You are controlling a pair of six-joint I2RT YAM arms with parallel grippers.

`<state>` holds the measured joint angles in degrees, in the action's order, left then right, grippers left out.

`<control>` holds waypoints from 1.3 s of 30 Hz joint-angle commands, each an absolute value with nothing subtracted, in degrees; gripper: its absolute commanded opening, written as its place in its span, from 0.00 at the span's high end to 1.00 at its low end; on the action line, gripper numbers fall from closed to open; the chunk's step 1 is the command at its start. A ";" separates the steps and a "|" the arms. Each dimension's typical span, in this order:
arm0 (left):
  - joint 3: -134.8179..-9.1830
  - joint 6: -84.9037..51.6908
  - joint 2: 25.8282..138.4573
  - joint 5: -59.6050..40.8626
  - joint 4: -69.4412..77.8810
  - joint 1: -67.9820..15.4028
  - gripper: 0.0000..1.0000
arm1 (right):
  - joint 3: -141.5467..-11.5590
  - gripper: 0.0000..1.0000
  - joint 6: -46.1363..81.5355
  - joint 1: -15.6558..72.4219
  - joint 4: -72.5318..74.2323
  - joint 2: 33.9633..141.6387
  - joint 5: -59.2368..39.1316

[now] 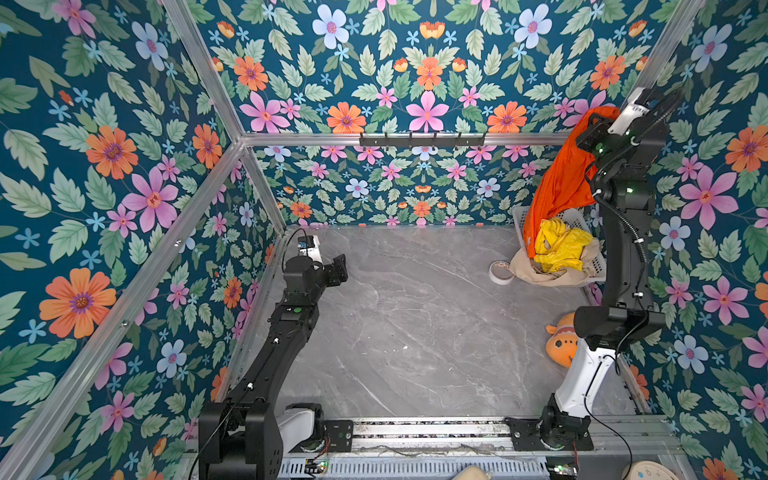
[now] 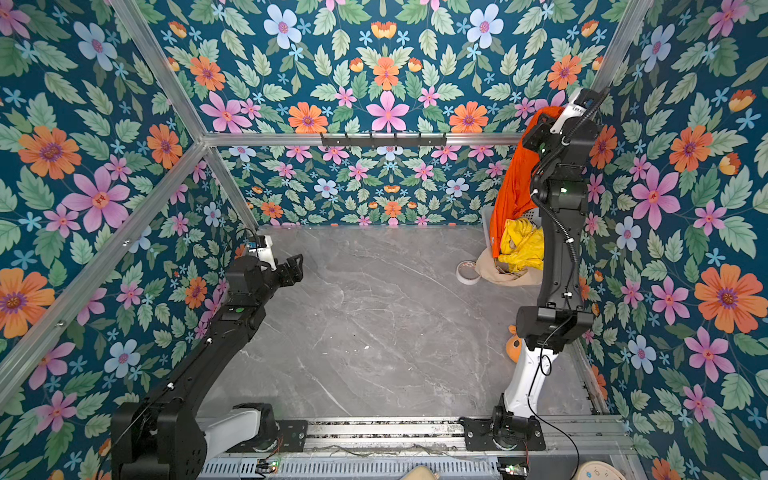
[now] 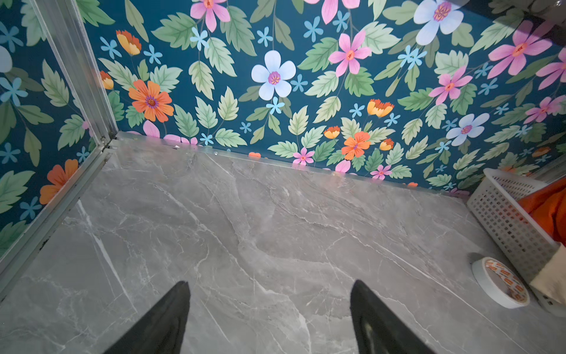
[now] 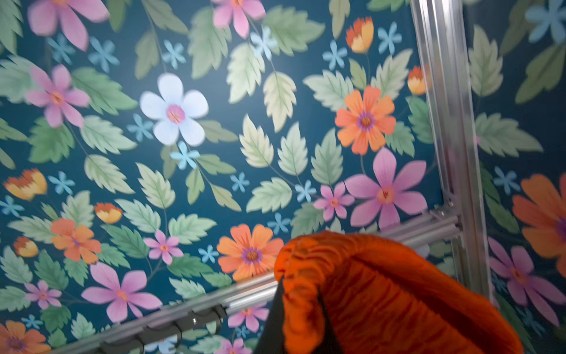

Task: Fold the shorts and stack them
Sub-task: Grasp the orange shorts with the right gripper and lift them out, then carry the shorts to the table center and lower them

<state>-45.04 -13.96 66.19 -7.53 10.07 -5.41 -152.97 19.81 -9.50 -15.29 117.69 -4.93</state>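
Observation:
My right gripper (image 1: 592, 126) (image 4: 301, 309) is raised high at the back right and is shut on the elastic waist of the orange shorts (image 1: 557, 183) (image 4: 382, 291). The shorts hang down from it, and their lower end reaches the white basket (image 1: 518, 214). The yellow shorts (image 1: 561, 245) lie crumpled in the basket. The beige shorts (image 1: 540, 272) spill over its front side onto the table. My left gripper (image 1: 338, 268) (image 3: 270, 285) hovers open over the left of the grey marble table (image 3: 275, 230), with nothing between its fingers.
A roll of white tape (image 1: 501, 272) (image 3: 502, 285) lies on the table just left of the basket (image 3: 508, 220). An orange plush fish (image 1: 561, 345) sits by the right arm's base. A black hook rail (image 1: 422, 140) runs along the back wall. Floral walls enclose three sides.

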 commanded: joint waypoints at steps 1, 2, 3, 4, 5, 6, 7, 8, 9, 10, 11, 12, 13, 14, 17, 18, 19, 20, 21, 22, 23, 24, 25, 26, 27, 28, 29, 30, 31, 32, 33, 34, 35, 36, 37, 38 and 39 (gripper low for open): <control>-45.60 -13.59 65.41 -6.85 10.11 -5.54 0.17 | -162.82 1.00 21.75 -9.48 -15.43 121.18 -8.82; -45.75 -13.62 65.17 -6.84 10.11 -5.54 0.17 | -163.84 1.00 22.44 -9.37 -15.10 121.23 -9.94; -45.87 -13.62 64.88 -6.90 10.11 -5.54 0.17 | -163.66 1.00 22.90 -9.15 -14.67 120.64 -11.07; -46.11 -13.62 64.64 -6.98 10.04 -5.54 0.17 | -162.52 1.00 23.01 -8.87 -14.00 119.38 -12.58; -46.31 -13.54 64.36 -7.11 9.93 -5.61 0.17 | -160.59 1.00 23.01 -8.51 -13.17 117.76 -14.07; -46.57 -13.41 64.01 -7.11 9.78 -5.59 0.17 | -158.40 1.00 22.70 -8.03 -12.50 115.94 -15.48; -46.82 -13.28 63.66 -7.11 9.60 -5.62 0.17 | -155.55 1.00 22.06 -7.45 -11.53 113.60 -17.13; -47.10 -13.11 63.21 -7.12 9.42 -5.62 0.17 | -153.29 1.00 21.19 -6.75 -10.99 111.65 -18.47; -47.49 -12.94 62.90 -7.07 9.00 -5.62 0.17 | -150.84 1.00 19.97 -5.87 -10.70 109.30 -19.67; -47.91 -12.68 62.45 -7.19 8.56 -5.62 0.17 | -148.93 1.00 18.71 -4.93 -10.93 107.06 -21.00; -48.28 -12.42 62.07 -7.37 8.15 -5.62 0.17 | -147.39 1.00 17.69 -4.11 -11.54 105.37 -21.64; -48.76 -12.10 61.65 -7.63 7.69 -5.62 0.17 | -146.08 1.00 16.64 -2.98 -12.72 103.55 -21.83; -49.27 -11.89 61.30 -7.86 7.05 -5.62 0.17 | -145.10 1.00 15.59 -1.99 -14.37 101.78 -21.90; -49.88 -11.78 61.09 -8.07 6.34 -5.63 0.17 | -144.45 1.00 14.78 -1.11 -15.79 100.46 -21.85; -52.05 -11.20 60.43 -10.61 3.76 -5.63 0.17 | -140.71 1.00 14.15 1.24 -17.89 95.68 -22.54; -52.65 -10.88 60.08 -12.34 3.21 -5.63 0.17 | -138.68 1.00 14.45 2.16 -17.95 92.75 -23.17; -53.15 -10.65 59.69 -14.23 2.90 -5.63 0.17 | -136.62 1.00 14.58 3.12 -17.97 90.84 -23.95; -53.42 -10.40 59.21 -16.08 2.73 -5.61 0.17 | -134.83 1.00 14.59 3.97 -18.02 89.39 -24.76; -53.67 -10.01 58.63 -18.66 2.90 -5.62 0.17 | -132.83 1.00 14.54 5.40 -18.49 87.98 -25.35; -53.74 -9.70 58.06 -21.41 3.14 -5.63 0.17 | -131.19 1.00 14.20 6.79 -19.11 86.71 -25.95; -53.77 -9.35 57.56 -23.59 3.45 -5.63 0.17 | -129.92 1.00 14.07 8.22 -19.92 85.80 -26.01; -53.74 -9.03 56.96 -26.68 3.69 -5.63 0.17 | -128.21 1.00 14.02 10.24 -20.57 84.88 -25.93; -53.78 -8.50 56.35 -29.23 3.85 -5.63 0.17 | -126.53 1.00 13.93 11.99 -21.00 84.05 -26.05; -53.81 -8.33 56.03 -31.22 3.86 -5.63 0.18 | -124.82 1.00 14.13 13.60 -21.09 83.37 -26.19; -53.79 -8.03 55.57 -33.21 3.66 -5.63 0.18 | -122.60 1.00 14.02 15.66 -21.05 82.63 -26.28; -53.64 -7.81 55.19 -34.82 3.42 -5.63 0.18 | -120.14 1.00 13.93 18.05 -20.84 81.99 -26.08; -53.49 -7.78 54.90 -36.07 3.20 -5.63 0.18 | -118.06 1.00 13.97 19.94 -20.55 81.61 -25.98; -53.27 -7.82 54.55 -37.61 3.09 -5.63 0.18 | -115.71 1.00 13.76 22.14 -20.47 81.40 -25.84; -52.88 -7.82 54.18 -39.38 3.01 -5.65 0.18 | -113.42 1.00 13.71 24.26 -20.31 81.37 -25.64; -52.53 -7.74 53.85 -40.94 3.03 -5.71 0.18 | -111.62 1.00 13.43 25.94 -20.15 81.46 -25.51; -52.15 -7.73 53.43 -42.46 3.00 -5.76 0.19 | -109.91 1.00 13.28 27.63 -20.13 81.72 -24.97; -51.88 -7.73 52.99 -43.81 2.99 -5.80 0.19 | -108.22 1.00 13.56 28.87 -19.73 82.15 -24.53; -51.61 -7.67 52.56 -44.74 2.99 -5.88 0.19 | -106.96 1.00 13.82 29.75 -19.29 82.54 -24.52; -51.43 -7.56 52.09 -45.52 3.12 -5.97 0.19 | -105.82 1.00 14.55 30.44 -18.53 83.18 -24.46; -51.26 -7.38 51.71 -46.33 3.45 -6.06 0.19 | -104.83 1.00 15.64 30.92 -17.63 83.91 -24.36; -51.16 -7.09 51.51 -46.99 3.52 -6.11 0.19 | -104.44 1.00 16.36 31.16 -17.26 84.76 -24.58; -51.23 -6.65 51.33 -47.51 3.52 -6.15 0.18 | -104.59 1.00 16.76 31.57 -17.04 85.76 -24.90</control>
